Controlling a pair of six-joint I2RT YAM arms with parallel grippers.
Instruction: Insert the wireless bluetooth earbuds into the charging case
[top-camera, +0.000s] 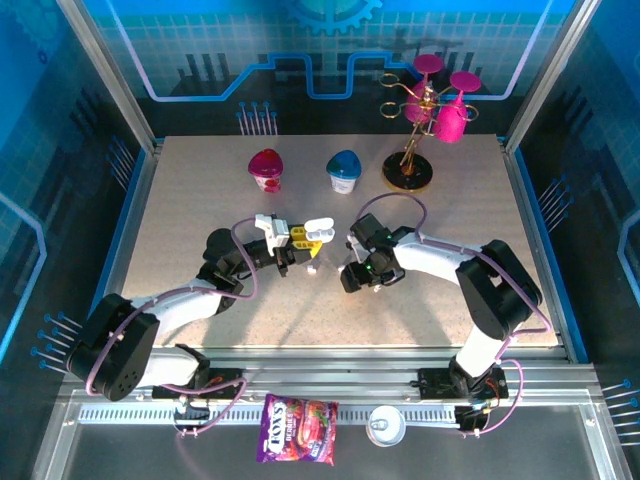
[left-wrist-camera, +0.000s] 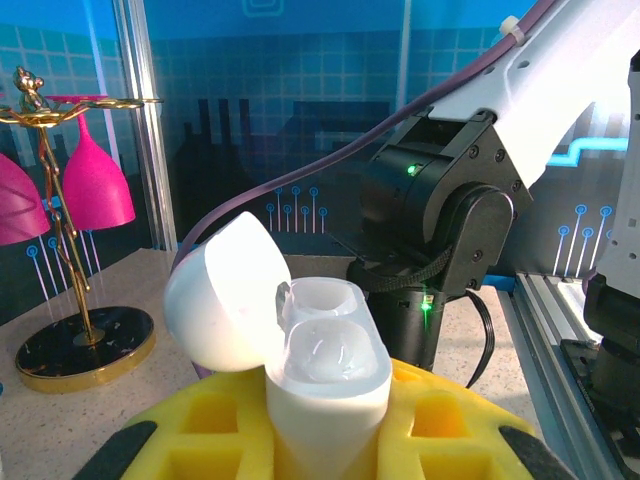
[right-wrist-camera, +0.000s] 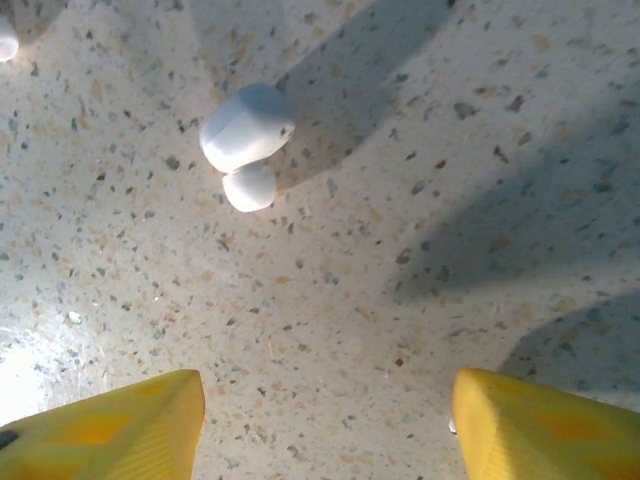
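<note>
Two robot arms meet over one speckled counter (top-camera: 180, 220). At left, the left jaws are closed on the single white charging case (top-camera: 318, 230), which stands between their yellow pads (left-wrist-camera: 200, 425). The left wrist view adds detail the overhead view is too distant to give: the lid (left-wrist-camera: 220, 295) is flipped back to the left and both of the case's two wells (left-wrist-camera: 325, 355) are empty. Just to the right, the right jaws point down at the counter, spread wide and holding nothing. In the right wrist view their two yellow fingertips (right-wrist-camera: 110, 430) sit well apart, and beyond them one white earbud (right-wrist-camera: 247, 145) lies loose on the counter, clear of both tips. A second small white object (right-wrist-camera: 5, 40) at that view's top-left corner is cut off and cannot be identified. From above, the back of the counter carries one pink-topped pot (top-camera: 266, 168), one blue-topped pot (top-camera: 344, 170) and one gold rack (top-camera: 408, 165) hung with pink glasses (left-wrist-camera: 90, 185), two of which show in the left wrist view. On the near rail lie one purple sweets packet (top-camera: 297, 430) and one small round white container (top-camera: 385, 425).
</note>
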